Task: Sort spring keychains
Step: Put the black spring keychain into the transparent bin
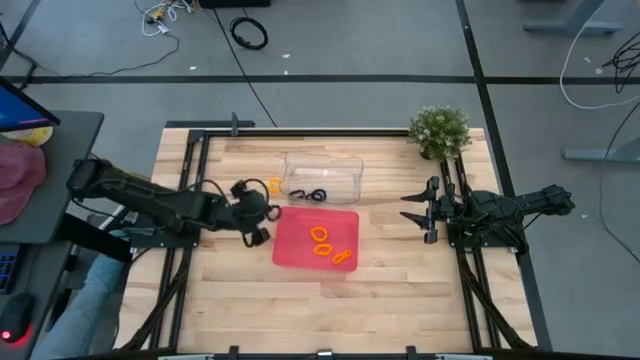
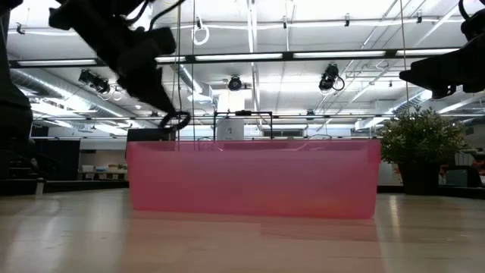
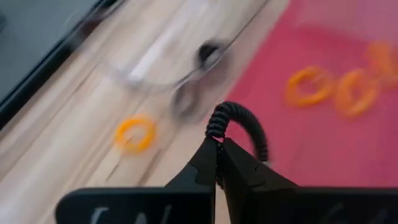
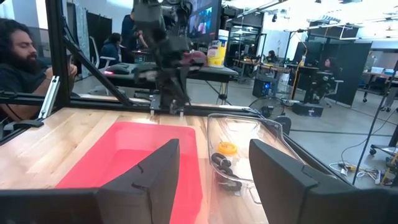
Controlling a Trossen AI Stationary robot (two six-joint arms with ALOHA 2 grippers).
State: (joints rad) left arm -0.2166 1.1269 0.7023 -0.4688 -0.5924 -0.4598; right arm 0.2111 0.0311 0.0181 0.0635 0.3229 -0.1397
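Note:
My left gripper (image 1: 262, 214) hangs just off the left edge of the red tray (image 1: 290, 258), shut on a black spring keychain (image 3: 244, 122). In the low view that keychain (image 2: 176, 121) dangles under the fingers, above the tray's wall (image 2: 254, 178). Three orange keychains (image 1: 322, 240) lie in the red tray. Black keychains (image 1: 308, 195) lie in the clear container (image 1: 322, 170) behind it. One orange keychain (image 3: 135, 133) lies on the wood beside that container. At the table's right side my right gripper (image 4: 214, 180) waits open. My left gripper pinches one end of the black keychain's coiled loop (image 3: 214, 129) between its two fingertips (image 3: 205, 163). The fingers slant downward from the table's left. The rest of the loop (image 3: 258, 134) curves free beyond the tips, and the keychain is lifted clear of the table.
A potted plant (image 1: 440, 130) stands at the far right corner. Black frame rails (image 1: 195, 150) run along the table's left and right sides. Bare wood (image 1: 320, 310) lies in front of the red tray. People sit beyond the table in the right wrist view.

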